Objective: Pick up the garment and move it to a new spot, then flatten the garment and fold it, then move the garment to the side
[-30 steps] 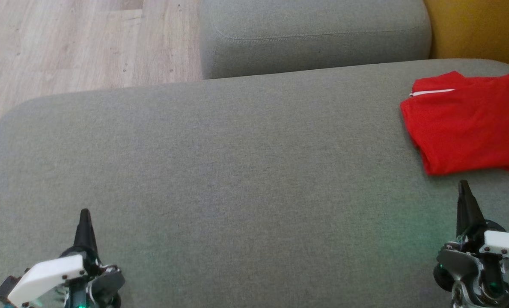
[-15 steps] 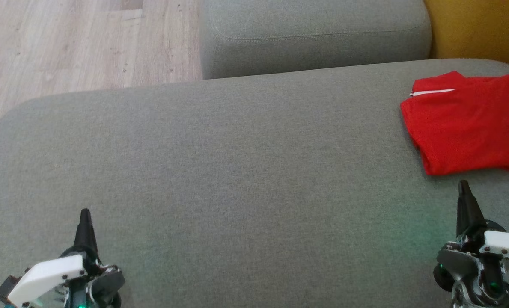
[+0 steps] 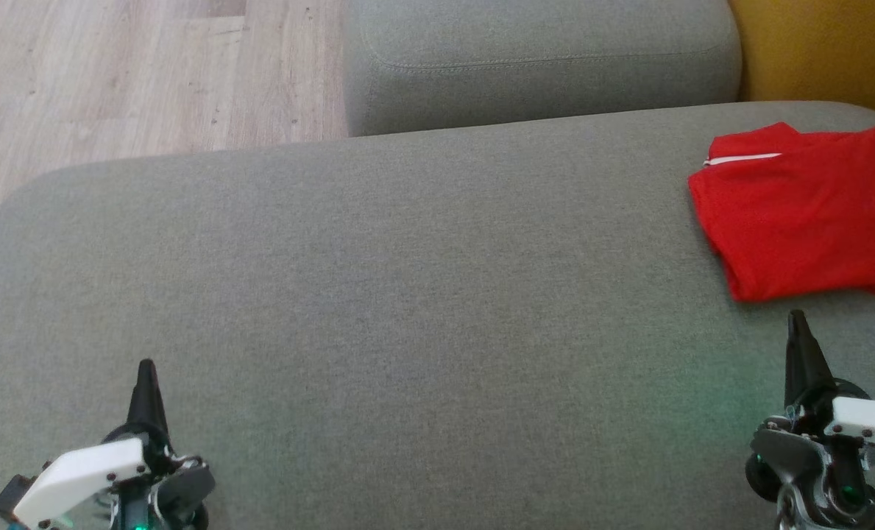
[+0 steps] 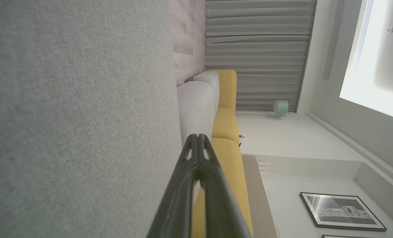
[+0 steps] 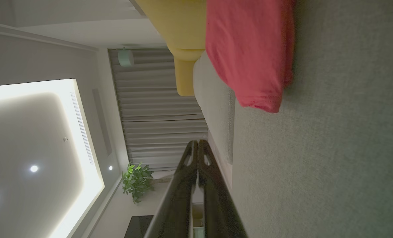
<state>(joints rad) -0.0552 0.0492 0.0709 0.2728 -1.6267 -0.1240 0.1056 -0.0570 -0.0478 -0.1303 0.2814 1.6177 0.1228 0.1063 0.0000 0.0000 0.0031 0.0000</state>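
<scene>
Found the red garment (image 3: 801,213) folded into a neat rectangle at the far right of the grey sofa seat (image 3: 408,258), with a white stripe along its far edge, close to the yellow upholstery (image 3: 820,51) behind. Caught the left hand (image 3: 145,366) at the near left of the seat, fingers pressed together to a single point, gripping nothing and well apart from the cloth. Placed the right hand (image 3: 797,316) at the near right, likewise closed tight and empty, tip just short of the garment's near edge without touching it. Showed, in the right wrist view, a hemmed corner of the cloth lying on the seat ahead of the closed fingers. Framed a second grey cushion (image 3: 540,66) and pale wood floor (image 3: 135,73) beyond.
</scene>
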